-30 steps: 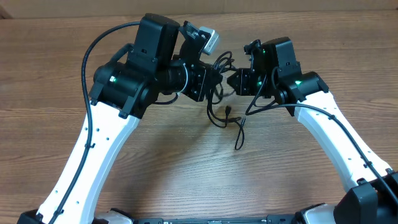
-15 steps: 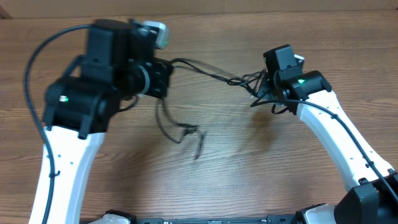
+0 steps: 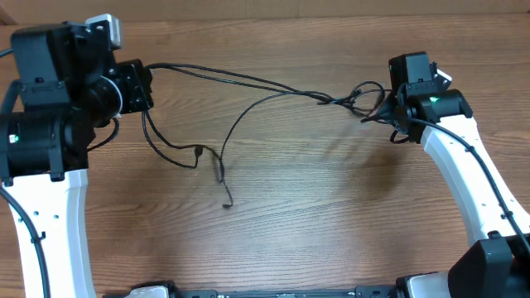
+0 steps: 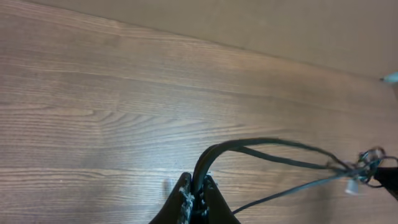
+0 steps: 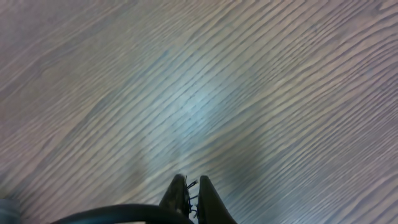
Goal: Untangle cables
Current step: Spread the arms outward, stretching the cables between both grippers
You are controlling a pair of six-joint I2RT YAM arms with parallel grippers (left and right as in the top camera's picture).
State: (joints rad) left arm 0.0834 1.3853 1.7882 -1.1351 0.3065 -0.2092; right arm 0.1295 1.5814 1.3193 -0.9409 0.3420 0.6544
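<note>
Cables [image 3: 273, 86] are strung in the air between my two grippers, across the far half of the bench [image 3: 331, 223]. At least two thin black strands leave the left side, run nearly together and meet in a small knot [image 3: 341, 99] close to the right gripper. A short loop sticks out past the knot.

One more strand drops out of the span mid-way and curves down toward the front. Two loose tails hang below the left gripper: one ends in a small plug [image 3: 199, 151], the other ends lower at [image 3: 228, 204]. I can't tell whether the tails touch the bench.

Left gripper [image 3: 147, 84]: closed on the cables. The left wrist view shows the fingers pinched together at [image 4: 194, 191], with the cables [image 4: 249, 143] arcing up out of them and off to the right.

Right gripper [image 3: 394, 112]: closed too, holding the knot end. The right wrist view shows the fingertips nearly touching at [image 5: 189, 185], and a black cord [image 5: 124, 210] running in from the left at the bottom edge. That view is blurred, so the contact itself isn't sharp.

The two arms are well apart, one at each end of the bench.
</note>
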